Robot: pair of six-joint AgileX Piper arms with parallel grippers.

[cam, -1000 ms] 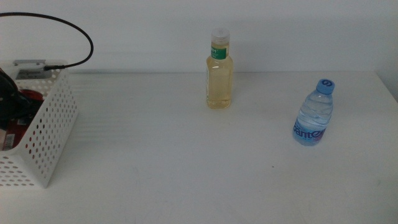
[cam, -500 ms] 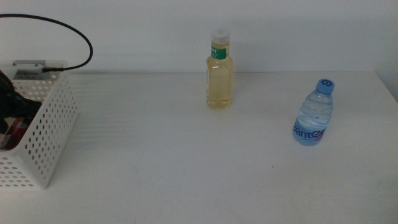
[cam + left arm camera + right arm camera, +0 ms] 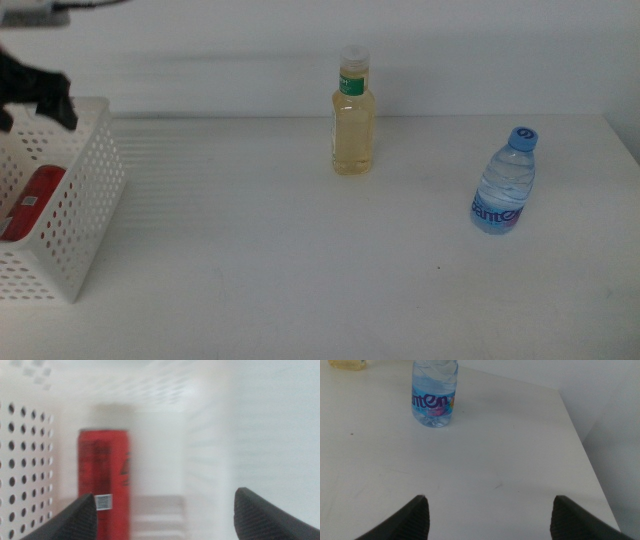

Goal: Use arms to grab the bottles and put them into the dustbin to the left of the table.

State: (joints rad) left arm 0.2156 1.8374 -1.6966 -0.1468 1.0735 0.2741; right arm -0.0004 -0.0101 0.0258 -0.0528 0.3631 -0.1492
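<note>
The red soda can (image 3: 36,197) lies inside the white perforated dustbin (image 3: 88,200) at the table's left edge; it also shows in the left wrist view (image 3: 105,485). My left gripper (image 3: 35,95) hangs above the dustbin, open and empty, its jaws wide apart in the left wrist view (image 3: 165,515). The yellow-liquid bottle (image 3: 353,122) stands upright at the back middle. The blue-capped water bottle (image 3: 504,182) stands upright at the right and shows in the right wrist view (image 3: 434,395). My right gripper (image 3: 490,515) is open and empty, back from the water bottle and out of the middle view.
The white table (image 3: 300,260) spans the view. Its right edge (image 3: 585,455) runs close to the water bottle. The dustbin's perforated wall (image 3: 25,460) stands beside the can.
My left gripper has risen out of the dustbin, leaving the red can lying inside. The two bottles have not moved.
</note>
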